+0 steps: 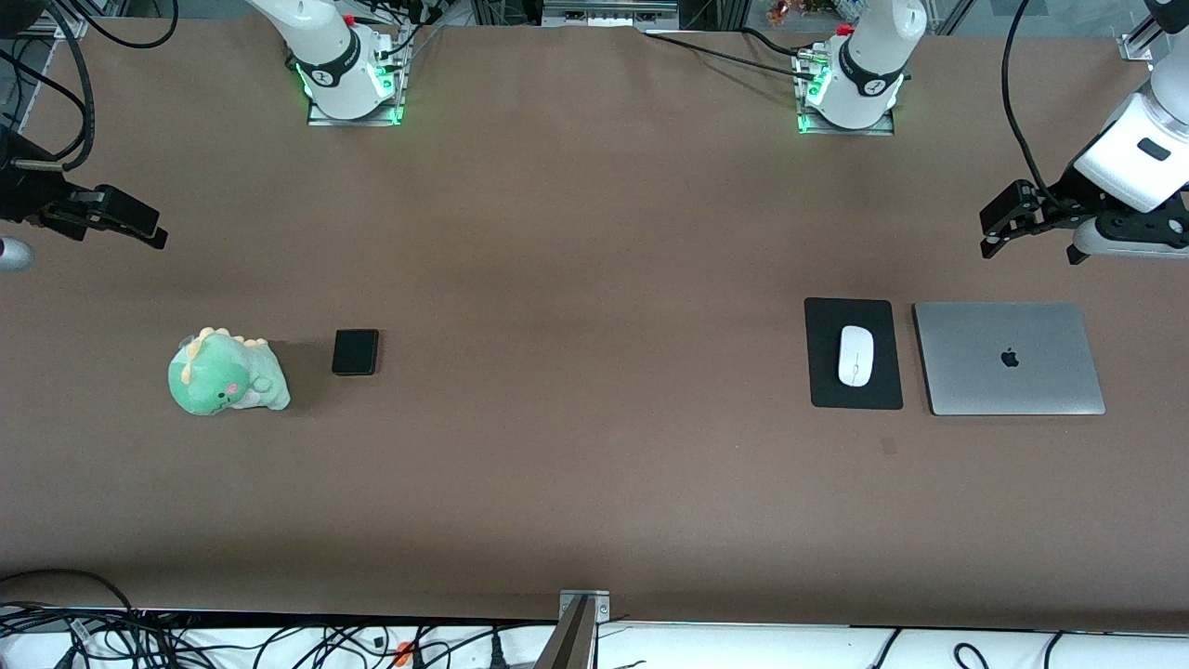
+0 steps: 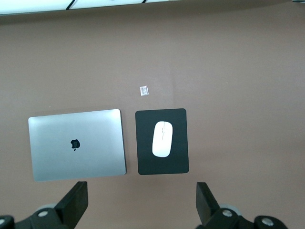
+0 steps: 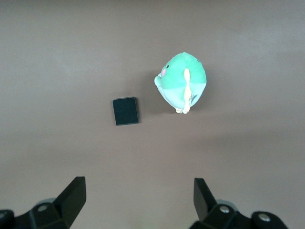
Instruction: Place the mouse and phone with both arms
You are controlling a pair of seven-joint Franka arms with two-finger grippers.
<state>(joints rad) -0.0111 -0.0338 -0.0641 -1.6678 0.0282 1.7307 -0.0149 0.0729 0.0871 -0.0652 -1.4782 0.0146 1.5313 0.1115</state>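
The white mouse (image 1: 855, 355) lies on a flat black mouse pad (image 1: 853, 395) toward the left arm's end of the table. My left gripper (image 1: 992, 232) is open and empty, up in the air over bare table next to the laptop's edge. In the left wrist view the mouse (image 2: 162, 139) lies well ahead of the open left gripper (image 2: 142, 202). The black phone (image 1: 356, 352) lies flat toward the right arm's end, beside a green plush. My right gripper (image 1: 139, 225) is open and empty over the table's end. The right wrist view shows the phone (image 3: 126, 110) ahead of the gripper (image 3: 138, 198).
A closed silver laptop (image 1: 1008, 358) lies beside the mouse pad, toward the table's end. A green dinosaur plush (image 1: 223, 373) sits beside the phone. A small pale tag (image 2: 143, 90) lies on the table nearer the front camera than the mouse pad.
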